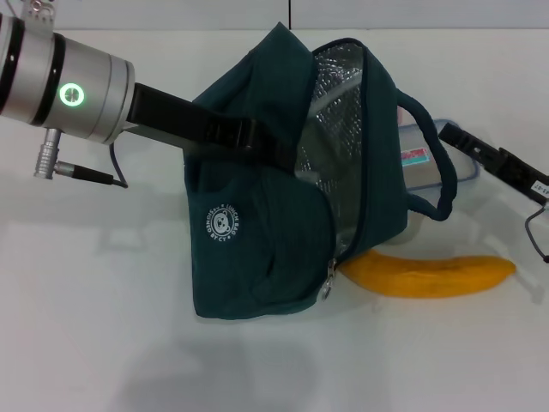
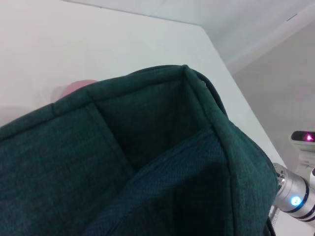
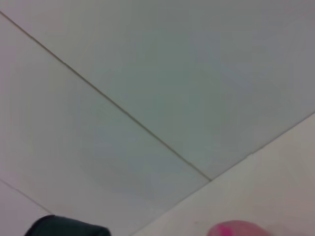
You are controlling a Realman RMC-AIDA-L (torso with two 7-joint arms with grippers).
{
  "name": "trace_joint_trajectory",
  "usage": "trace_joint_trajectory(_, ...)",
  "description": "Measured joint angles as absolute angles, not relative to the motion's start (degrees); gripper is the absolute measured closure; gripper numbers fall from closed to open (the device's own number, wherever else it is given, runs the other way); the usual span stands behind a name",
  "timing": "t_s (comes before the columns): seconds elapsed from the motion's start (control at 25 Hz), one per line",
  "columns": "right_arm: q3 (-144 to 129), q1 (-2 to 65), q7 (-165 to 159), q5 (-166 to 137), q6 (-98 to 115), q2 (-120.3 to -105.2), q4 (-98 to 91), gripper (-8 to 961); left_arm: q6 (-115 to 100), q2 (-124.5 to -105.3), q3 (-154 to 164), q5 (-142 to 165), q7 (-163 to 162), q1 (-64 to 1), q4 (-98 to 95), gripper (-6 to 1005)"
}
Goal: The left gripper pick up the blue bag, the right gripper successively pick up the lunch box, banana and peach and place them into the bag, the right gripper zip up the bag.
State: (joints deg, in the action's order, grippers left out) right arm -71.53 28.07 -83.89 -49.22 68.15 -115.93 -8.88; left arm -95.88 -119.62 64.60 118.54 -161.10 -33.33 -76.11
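The blue bag [image 1: 257, 249] rests on the white table, its mouth open and its silver foil lining [image 1: 334, 112] showing. My left gripper [image 1: 250, 136] is shut on the bag's top edge; the bag fabric fills the left wrist view [image 2: 147, 157]. The lunch box [image 1: 422, 160] lies behind the bag's right side, partly hidden by a handle [image 1: 437, 172]. My right gripper [image 1: 480, 153] is over the lunch box's right end. The banana [image 1: 429, 275] lies in front, one end under the bag. The peach is hidden in the head view; it shows pink in the left wrist view [image 2: 74, 88] and the right wrist view [image 3: 236, 229].
The white table [image 1: 103, 326] runs wide to the front and left. The zipper pull [image 1: 328, 283] hangs at the bag's lower front corner. My right arm [image 2: 295, 196] shows far off in the left wrist view.
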Motion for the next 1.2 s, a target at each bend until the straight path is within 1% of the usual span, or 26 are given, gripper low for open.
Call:
trace_joint_trajectory(0.68,-73.4,28.1,-90.4,-48.9,73.7,-115.75,-8.9,221,-95.9,-119.53,64.6,118.5,-161.1,-33.5,-76.1,959)
trace_joint_trajectory(1.2,-74.5,28.9,-91.6,-49.2,74.2,-115.95,-9.0,240,-95.9,-119.53,64.8,118.5,-160.7,-33.8,-74.9,959)
